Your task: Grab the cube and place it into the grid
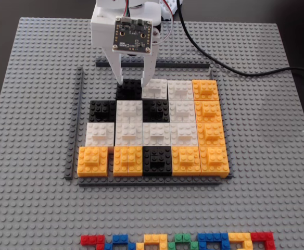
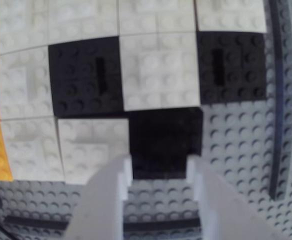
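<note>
The cube (image 1: 130,90) is a black studded block in the grid's far row, second cell from the left in the fixed view, beside a white block. My white gripper (image 1: 132,86) hangs straight over it, one finger (image 1: 119,76) at its left edge and the other at its right. In the wrist view the cube (image 2: 166,135) lies dark and blurred between my fingertips (image 2: 127,167), level with its neighbours, and my gripper (image 2: 159,167) is open over its near part. The grid (image 1: 157,133) holds white, black and orange blocks framed by dark grey strips.
The far-left grid cell (image 1: 101,88) shows bare grey baseplate. A dark strip (image 1: 75,122) runs down the left side and another along the near side. A black cable (image 1: 230,65) trails at the right. Small multicoloured bricks (image 1: 178,241) line the near edge.
</note>
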